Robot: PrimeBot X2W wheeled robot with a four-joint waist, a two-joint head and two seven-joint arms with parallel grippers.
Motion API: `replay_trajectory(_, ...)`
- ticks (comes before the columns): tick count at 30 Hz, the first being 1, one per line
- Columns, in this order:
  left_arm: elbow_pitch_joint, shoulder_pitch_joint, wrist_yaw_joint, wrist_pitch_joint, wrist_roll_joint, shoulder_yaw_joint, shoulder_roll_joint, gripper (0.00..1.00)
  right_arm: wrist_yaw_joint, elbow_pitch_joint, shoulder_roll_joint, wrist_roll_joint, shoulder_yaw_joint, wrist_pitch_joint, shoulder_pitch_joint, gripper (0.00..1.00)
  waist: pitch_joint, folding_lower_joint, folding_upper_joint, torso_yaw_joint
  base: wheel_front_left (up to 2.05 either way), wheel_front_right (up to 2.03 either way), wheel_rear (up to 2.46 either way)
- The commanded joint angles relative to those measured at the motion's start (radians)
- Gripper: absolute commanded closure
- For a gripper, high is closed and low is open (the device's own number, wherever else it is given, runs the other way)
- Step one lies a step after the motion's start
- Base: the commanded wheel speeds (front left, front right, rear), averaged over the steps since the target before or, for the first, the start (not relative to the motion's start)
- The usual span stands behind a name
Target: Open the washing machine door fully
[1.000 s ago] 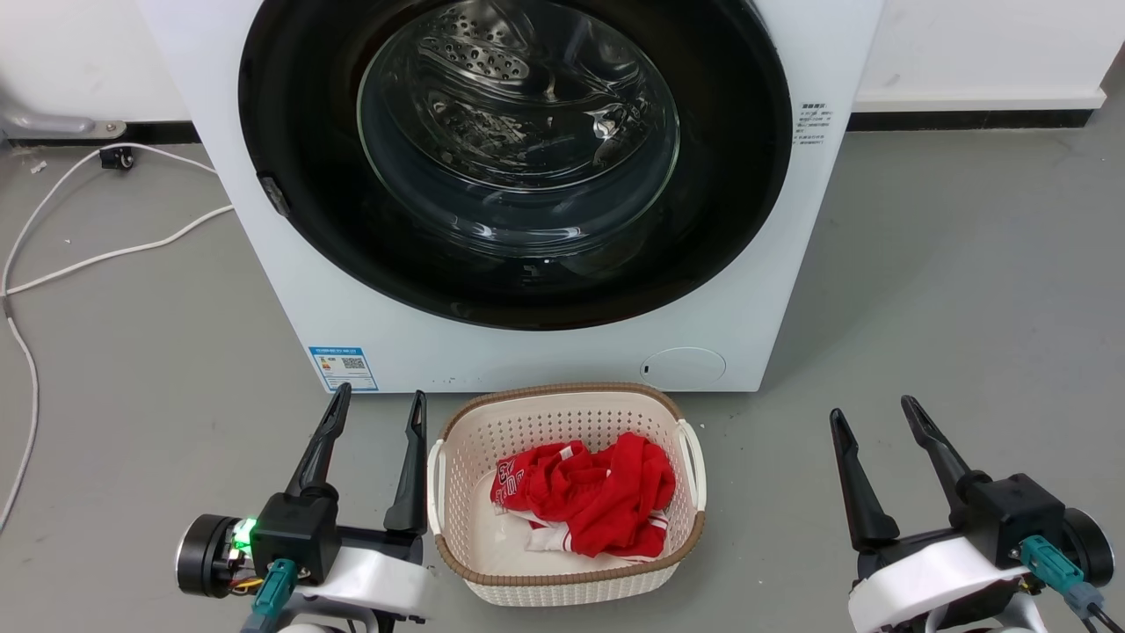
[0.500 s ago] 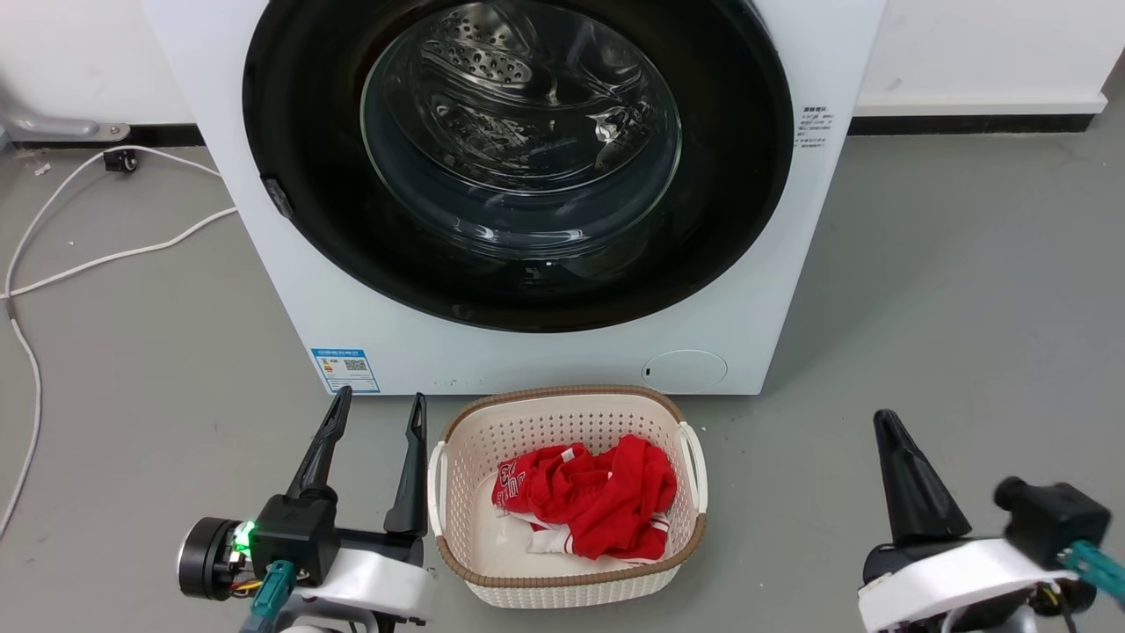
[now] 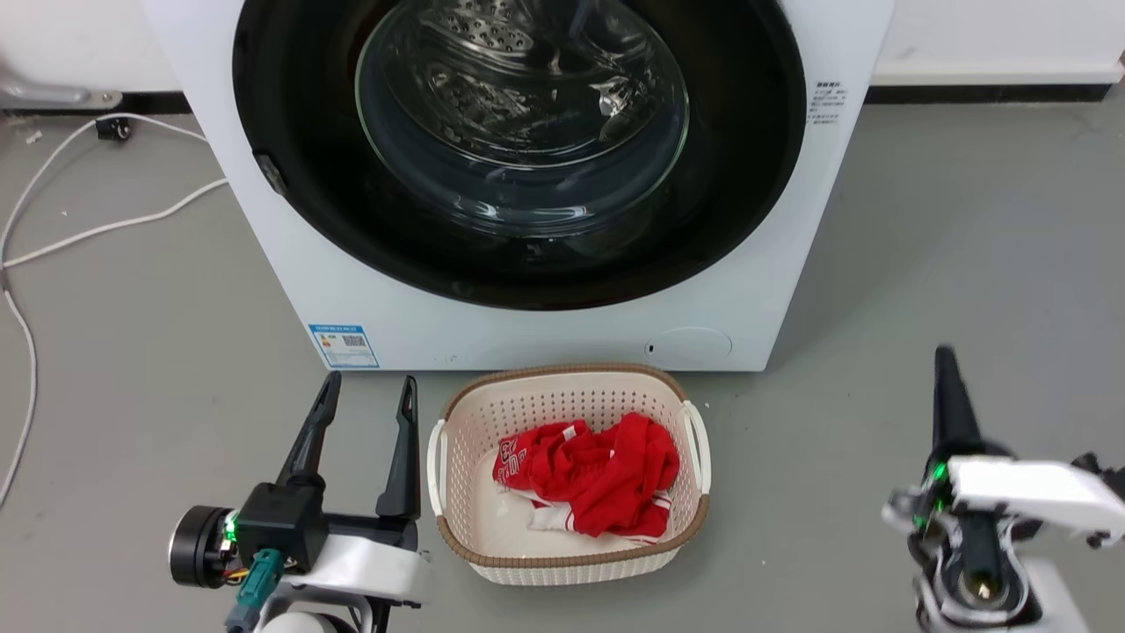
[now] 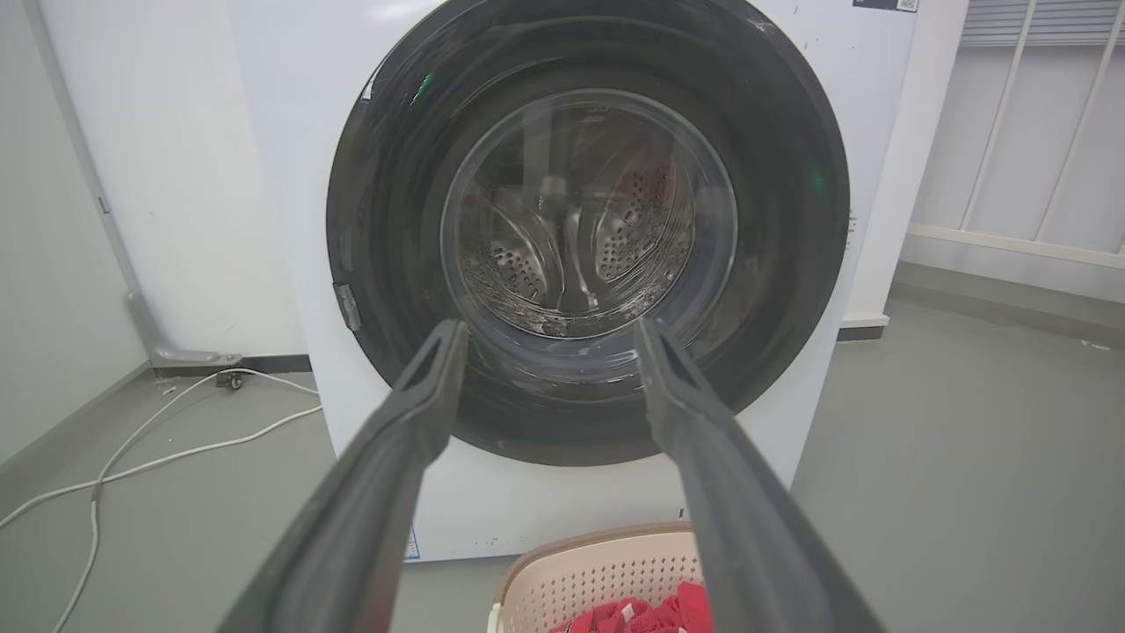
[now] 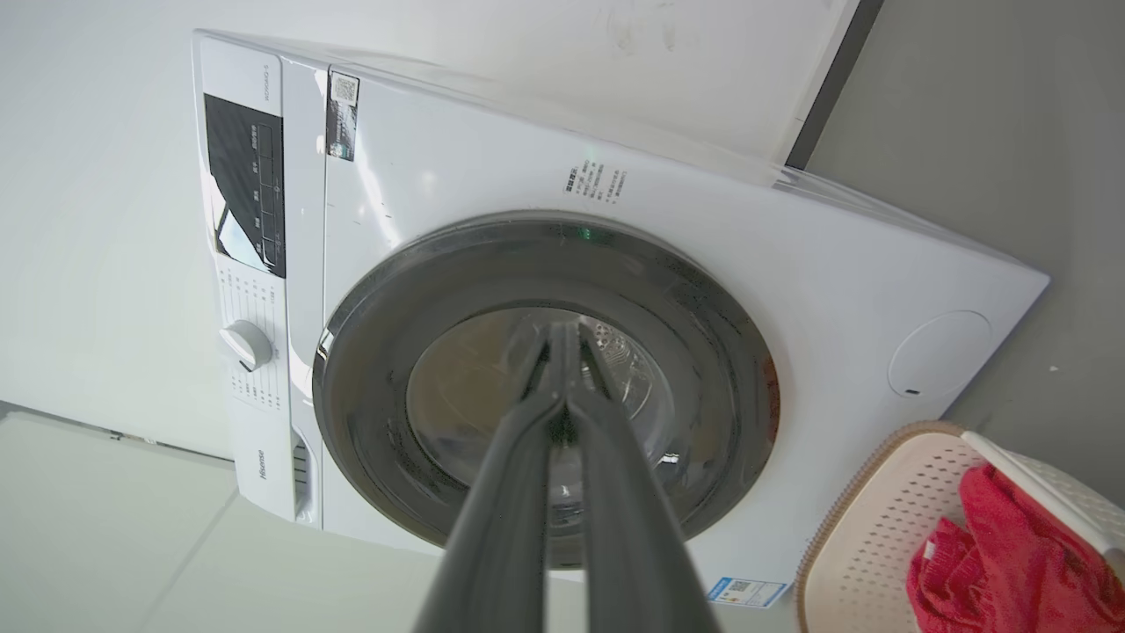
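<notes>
The washing machine [image 3: 545,338] is a white front-loader facing me. Its washing machine door [image 3: 299,176], a glossy black disc with a clear glass bowl, lies flat against the front. The left wrist view shows the door [image 4: 387,220] straight ahead; the right wrist view shows it [image 5: 369,422] tilted. My left gripper [image 3: 370,382] stands open low at the left, short of the machine, holding nothing; its tips [image 4: 549,327] frame the glass. My right gripper [image 3: 945,356] is at the lower right, rolled on its side and well clear of the machine. Its fingers [image 5: 562,334] are pressed together, shut on nothing.
A cream basket [image 3: 567,563] holding a red garment [image 3: 598,475] sits on the floor between my grippers, against the machine's base. White cables [image 3: 88,233] trail over the grey floor at the left. A small latch [image 3: 271,174] sits on the door's left rim.
My right gripper has shut and rolled onto its side, rising further up the head view. The left gripper stays open and still. The camera has shifted slightly.
</notes>
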Motion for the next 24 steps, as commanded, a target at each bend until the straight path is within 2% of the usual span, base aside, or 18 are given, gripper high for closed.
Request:
replay_trajectory(1,-0.004,-0.015,-0.002,-0.002,-0.008,0.006,-0.001,0.0,0.0,0.009,0.001,0.07,-0.01,-0.002,-0.049,1.0,0.02,0.0,0.0,-0.001,0.0,0.0,0.0)
replay_trajectory(2,-0.007,-0.02,-0.002,-0.002,-0.018,0.011,-0.002,0.0,0.0,0.022,0.001,0.123,-0.022,0.003,-0.078,1.0,0.031,0.0,0.0,0.0,0.0,0.0,0.0)
replay_trajectory(5,-0.013,-0.045,-0.006,-0.002,-0.012,0.015,-0.004,0.0,0.0,0.066,-0.006,0.191,-0.066,0.021,-0.178,1.0,0.066,0.0,0.0,0.004,0.0,0.0,0.0)
replay_trajectory(10,-0.022,-0.083,-0.014,-0.002,-0.018,0.022,-0.005,0.0,0.0,0.181,-0.062,0.267,-0.109,0.093,-0.371,1.0,0.129,0.0,0.0,0.015,0.0,0.0,0.0)
replay_trajectory(15,-0.038,-0.136,-0.024,-0.002,-0.012,0.032,-0.006,0.0,0.0,0.319,-0.145,0.268,-0.086,0.175,-0.586,1.0,0.201,0.0,0.0,0.026,0.0,0.0,0.0)
replay_trajectory(24,-0.047,-0.22,-0.044,-0.002,-0.021,0.033,-0.008,0.0,0.0,0.559,-0.267,0.197,0.03,0.374,-0.936,1.0,0.303,0.0,0.0,0.044,0.0,0.0,0.0)
